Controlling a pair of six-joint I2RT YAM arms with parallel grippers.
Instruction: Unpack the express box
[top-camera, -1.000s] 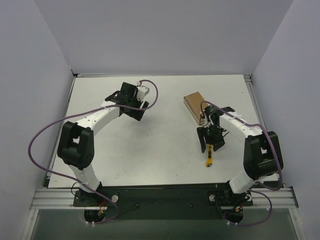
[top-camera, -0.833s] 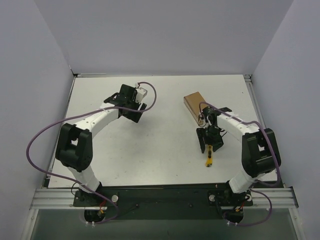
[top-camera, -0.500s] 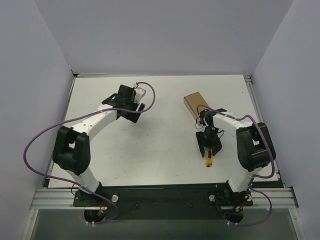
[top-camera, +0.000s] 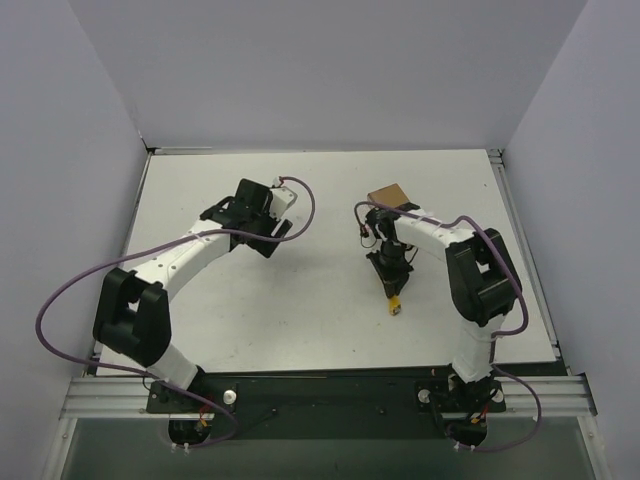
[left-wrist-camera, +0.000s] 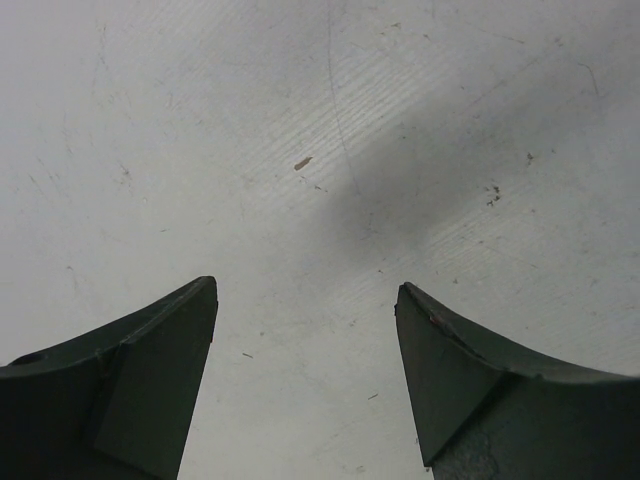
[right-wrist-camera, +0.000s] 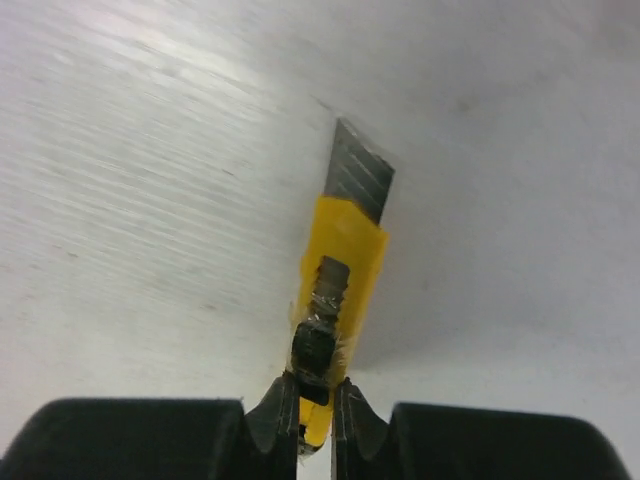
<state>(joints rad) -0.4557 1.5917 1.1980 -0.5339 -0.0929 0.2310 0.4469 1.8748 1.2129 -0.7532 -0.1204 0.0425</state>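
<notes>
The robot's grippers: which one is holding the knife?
The right gripper: it pinches the yellow utility knife, blade out. The left gripper stands open, empty.

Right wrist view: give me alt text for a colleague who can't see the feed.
The right pincer is shut on the rear end of a yellow utility knife. Its segmented blade is extended and points away from the camera over the white table.

Overhead rear view, wrist views close, downward
</notes>
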